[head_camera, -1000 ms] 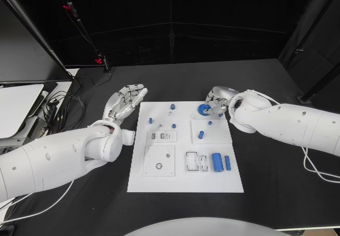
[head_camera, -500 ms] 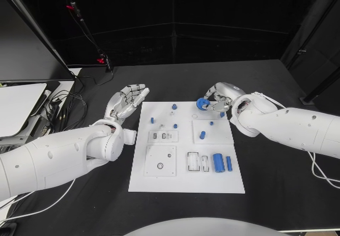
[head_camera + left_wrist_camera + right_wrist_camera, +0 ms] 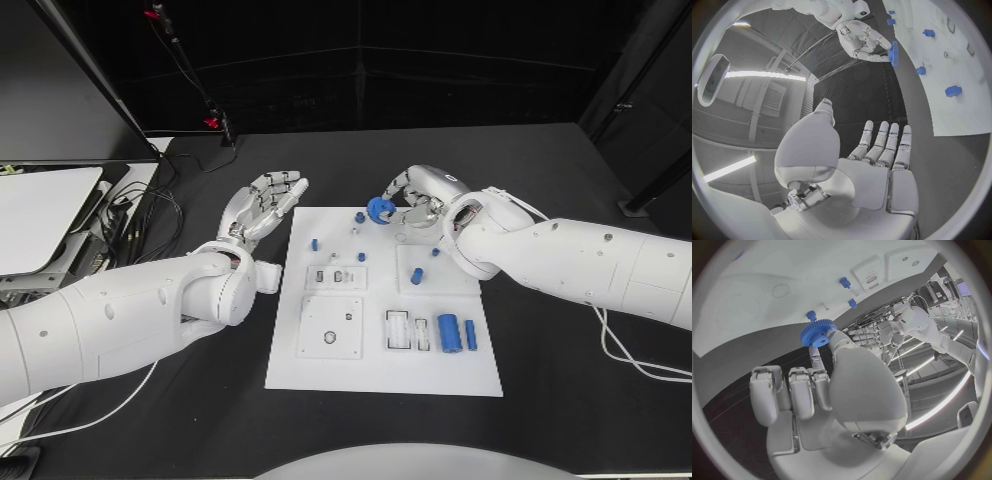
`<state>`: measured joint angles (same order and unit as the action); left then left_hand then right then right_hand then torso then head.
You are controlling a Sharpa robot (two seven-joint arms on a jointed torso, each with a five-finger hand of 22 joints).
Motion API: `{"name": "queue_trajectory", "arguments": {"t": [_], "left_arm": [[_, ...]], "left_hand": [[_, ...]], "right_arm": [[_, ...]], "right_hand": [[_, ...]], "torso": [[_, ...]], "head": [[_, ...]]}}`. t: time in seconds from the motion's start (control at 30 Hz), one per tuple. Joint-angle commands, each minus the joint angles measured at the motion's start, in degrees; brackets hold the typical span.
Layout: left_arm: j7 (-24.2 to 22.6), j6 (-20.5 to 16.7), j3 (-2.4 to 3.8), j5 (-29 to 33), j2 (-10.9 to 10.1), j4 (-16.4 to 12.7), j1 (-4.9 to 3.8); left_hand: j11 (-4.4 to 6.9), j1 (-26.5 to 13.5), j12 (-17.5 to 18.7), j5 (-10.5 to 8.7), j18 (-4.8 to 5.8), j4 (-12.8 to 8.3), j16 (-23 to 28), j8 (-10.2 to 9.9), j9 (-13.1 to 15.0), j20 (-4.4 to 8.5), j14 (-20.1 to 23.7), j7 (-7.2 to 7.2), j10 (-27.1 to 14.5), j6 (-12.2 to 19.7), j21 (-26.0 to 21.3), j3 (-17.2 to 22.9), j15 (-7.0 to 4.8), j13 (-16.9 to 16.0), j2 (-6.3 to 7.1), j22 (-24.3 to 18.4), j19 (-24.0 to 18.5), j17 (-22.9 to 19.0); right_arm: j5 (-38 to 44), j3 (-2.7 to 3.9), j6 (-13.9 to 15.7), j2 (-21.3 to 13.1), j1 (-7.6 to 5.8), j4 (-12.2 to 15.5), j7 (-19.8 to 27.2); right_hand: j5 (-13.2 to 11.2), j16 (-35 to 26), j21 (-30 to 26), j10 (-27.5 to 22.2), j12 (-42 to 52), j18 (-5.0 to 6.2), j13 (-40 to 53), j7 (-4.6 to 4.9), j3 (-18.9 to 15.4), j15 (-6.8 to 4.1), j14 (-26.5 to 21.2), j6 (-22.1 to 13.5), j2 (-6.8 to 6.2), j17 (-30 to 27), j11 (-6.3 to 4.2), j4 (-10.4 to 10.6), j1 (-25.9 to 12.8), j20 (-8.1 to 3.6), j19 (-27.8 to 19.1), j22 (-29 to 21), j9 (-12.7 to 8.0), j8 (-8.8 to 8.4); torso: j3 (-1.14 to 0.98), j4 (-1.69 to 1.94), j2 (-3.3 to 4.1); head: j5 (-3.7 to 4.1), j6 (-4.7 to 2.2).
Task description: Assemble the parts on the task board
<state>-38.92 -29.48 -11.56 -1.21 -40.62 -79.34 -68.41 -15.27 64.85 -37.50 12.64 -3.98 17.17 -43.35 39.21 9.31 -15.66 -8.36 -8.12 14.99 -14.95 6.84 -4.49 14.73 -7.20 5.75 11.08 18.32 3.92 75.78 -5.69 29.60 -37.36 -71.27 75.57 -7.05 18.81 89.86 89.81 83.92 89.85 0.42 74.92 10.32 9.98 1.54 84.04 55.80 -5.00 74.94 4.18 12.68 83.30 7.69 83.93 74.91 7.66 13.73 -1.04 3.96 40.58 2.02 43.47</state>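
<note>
The white task board (image 3: 378,370) lies mid-table with small blue parts on it: pegs (image 3: 316,243), (image 3: 415,275) and a larger blue cylinder (image 3: 449,332). My right hand (image 3: 414,200) hovers over the board's far edge, pinching a blue gear (image 3: 379,209) at its fingertips. In the right wrist view the gear (image 3: 817,334) sits at the fingertips of that hand (image 3: 836,385), above the board (image 3: 754,295). My left hand (image 3: 267,205) is open with straight fingers beside the board's far left corner. The left wrist view shows its flat fingers (image 3: 882,145) and the right hand (image 3: 859,39) with the gear (image 3: 893,50).
Cables (image 3: 137,215) and a white flat object (image 3: 36,215) lie at the table's left edge. Recessed plates on the board hold small fittings (image 3: 335,276) and a slotted holder (image 3: 401,330).
My right hand has carried the blue gear leftward along the board's far edge, from its right part toward the middle. The left hand has stayed in place.
</note>
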Motion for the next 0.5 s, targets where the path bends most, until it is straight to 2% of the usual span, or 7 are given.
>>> {"name": "queue_trajectory", "arguments": {"t": [0.03, 0.17, 0.3, 0.5], "left_arm": [[-19.11, 0.45, 0.05, -0.34, -0.01, -0.03, -0.09], [-19.09, 0.45, 0.05, -0.34, -0.05, -0.08, -0.09], [-19.04, 0.46, 0.05, -0.34, -0.06, -0.15, -0.10], [-19.00, 0.45, 0.05, -0.34, -0.04, -0.17, -0.10]], "left_hand": [[-0.02, -0.09, -0.22, 0.40, -1.16, -0.08, -0.38, 0.30, -0.06, -0.41, 0.40, -8.95, -0.30, 0.26, 0.39, 0.37, 0.17, 0.06, -0.46, 0.07, -0.18, -0.07], [-0.02, -0.09, -0.22, 0.40, -1.16, -0.08, -0.38, 0.30, -0.06, -0.41, 0.40, -8.95, -0.30, 0.26, 0.39, 0.37, 0.17, 0.06, -0.46, 0.07, -0.18, -0.07], [-0.03, -0.07, -0.26, 0.48, -1.17, -0.08, -0.41, 0.34, -0.10, -0.42, 0.41, -8.95, -0.31, 0.27, 0.40, 0.41, 0.17, 0.10, -0.52, 0.07, -0.23, -0.08], [-0.03, -0.07, -0.26, 0.48, -1.17, -0.08, -0.41, 0.34, -0.10, -0.42, 0.41, -8.95, -0.31, 0.27, 0.40, 0.41, 0.17, 0.10, -0.52, 0.07, -0.23, -0.08]], "right_arm": [[0.21, 0.07, -1.79, 1.69, -0.16, -0.98, 0.69], [1.58, 0.07, -3.15, 4.16, -0.15, -2.75, 0.73], [2.11, 0.06, -3.96, 6.13, -0.12, -4.47, 0.80], [2.40, 0.05, -5.75, 8.46, -0.05, -6.90, 0.48]], "right_hand": [[0.18, 0.14, 0.19, 6.08, 0.15, -0.42, 15.08, -2.81, 0.30, -0.52, 5.96, 3.33, 0.31, 15.06, -0.25, 0.05, 0.04, -0.30, 6.07, 15.09, 0.14, 0.18], [0.06, 0.14, 0.19, 6.08, 0.15, -0.42, 15.08, -2.80, 0.29, -0.52, 5.96, 3.36, 0.25, 15.06, -0.25, -0.03, 0.08, -0.31, 6.07, 15.09, 0.10, 0.08], [-0.01, 0.14, 0.19, 6.08, 0.15, -0.42, 15.08, -2.81, 0.32, -0.52, 5.96, 3.44, 0.23, 15.06, -0.26, -0.11, 0.13, -0.32, 6.07, 15.09, 0.09, 0.02], [-0.26, 0.14, 0.19, 6.08, 0.15, -0.42, 15.08, -2.77, 0.25, -0.53, 5.96, 3.53, -0.02, 15.06, -0.23, -0.31, 0.14, -0.33, 6.07, 15.09, -0.01, -0.27]], "torso": [[-0.01, 0.09, 0.02], [-0.02, -0.01, 0.09], [-0.03, 0.05, 0.10], [-0.01, -0.05, 0.02]], "head": [[-0.38, 0.16], [-0.93, 0.39], [-1.11, 0.55], [-1.26, 0.70]]}}
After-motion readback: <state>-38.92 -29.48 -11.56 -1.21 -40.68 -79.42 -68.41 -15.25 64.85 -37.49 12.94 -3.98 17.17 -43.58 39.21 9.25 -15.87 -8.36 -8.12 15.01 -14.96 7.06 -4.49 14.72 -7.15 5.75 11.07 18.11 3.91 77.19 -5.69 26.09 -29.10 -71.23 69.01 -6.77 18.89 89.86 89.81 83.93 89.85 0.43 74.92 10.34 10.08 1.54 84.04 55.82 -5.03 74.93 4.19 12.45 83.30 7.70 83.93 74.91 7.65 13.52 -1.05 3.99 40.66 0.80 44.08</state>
